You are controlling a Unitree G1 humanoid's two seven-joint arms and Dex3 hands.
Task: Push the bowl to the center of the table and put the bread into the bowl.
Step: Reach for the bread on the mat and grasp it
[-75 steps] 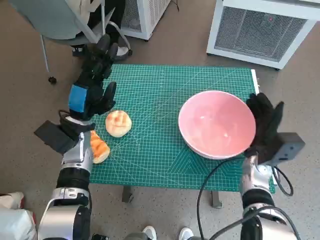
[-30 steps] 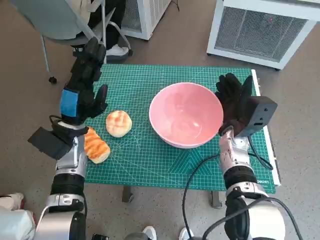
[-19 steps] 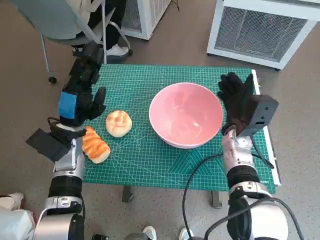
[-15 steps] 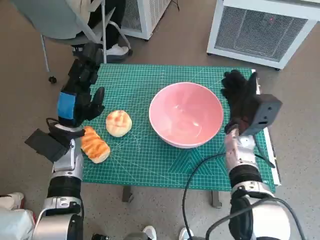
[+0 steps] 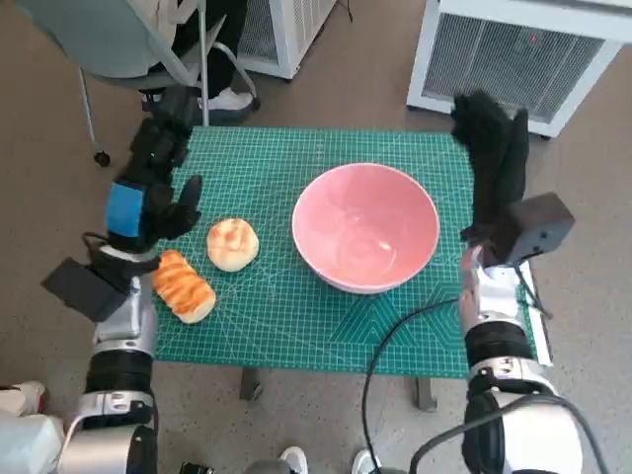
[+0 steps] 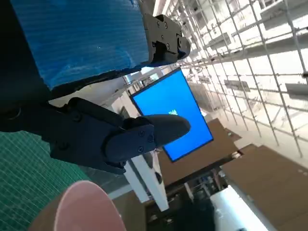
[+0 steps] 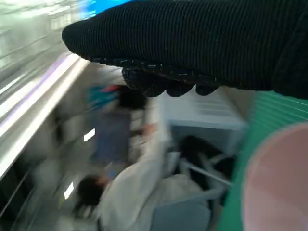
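The pink bowl (image 5: pixel 364 226) stands empty near the middle of the green cutting mat (image 5: pixel 296 163); its rim also shows in the left wrist view (image 6: pixel 84 209) and the right wrist view (image 7: pixel 279 183). A round bun (image 5: pixel 233 244) lies left of it, and an oblong glazed bread (image 5: pixel 182 285) lies at the mat's front left. My left hand (image 5: pixel 150 188) hovers open above the mat's left edge, beside the bun, holding nothing. My right hand (image 5: pixel 494 158) is raised off the bowl to its right, fingers spread upward, empty.
A chair (image 5: pixel 118 44) with a person's feet stands beyond the table's left corner. White grilled units (image 5: pixel 518 54) stand on the floor behind. A cable (image 5: pixel 395 346) hangs over the table's front edge. A person (image 7: pixel 134 192) shows blurred in the right wrist view.
The bowl slid left from the right edge toward the middle under my right hand. That hand has since lifted away to the right and upward. My left hand drifted slightly left.
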